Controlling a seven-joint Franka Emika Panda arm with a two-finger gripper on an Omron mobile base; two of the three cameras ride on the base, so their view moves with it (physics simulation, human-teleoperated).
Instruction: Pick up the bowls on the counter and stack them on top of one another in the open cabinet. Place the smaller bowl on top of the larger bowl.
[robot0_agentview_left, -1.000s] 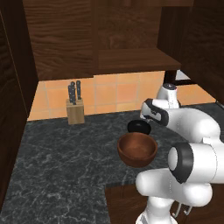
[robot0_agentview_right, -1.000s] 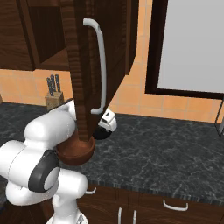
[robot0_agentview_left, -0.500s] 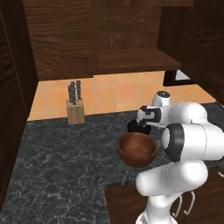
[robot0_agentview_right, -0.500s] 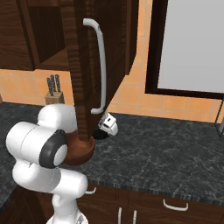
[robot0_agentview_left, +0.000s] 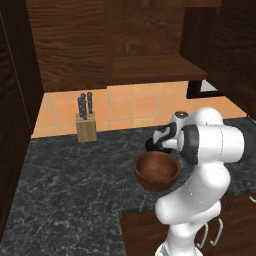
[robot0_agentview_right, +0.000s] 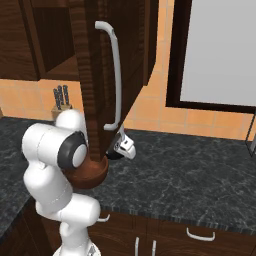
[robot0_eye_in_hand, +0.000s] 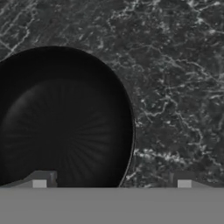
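Lowered since before, hand (robot0_eye_in_hand: 111, 181) nears empty smaller bowl (robot0_eye_in_hand: 61, 118).

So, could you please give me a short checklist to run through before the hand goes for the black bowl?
1. Smaller bowl under the hand, on the counter: ok.
2. Hand open, fingertips apart: ok.
3. Bowl rim between the fingertips: ok, the right rim runs down between them.
4. Bowl lifted yet: not ok.
5. Larger bowl already in the cabinet: not ok, still on the counter.
6. Height of hand above the bowl: cannot tell.
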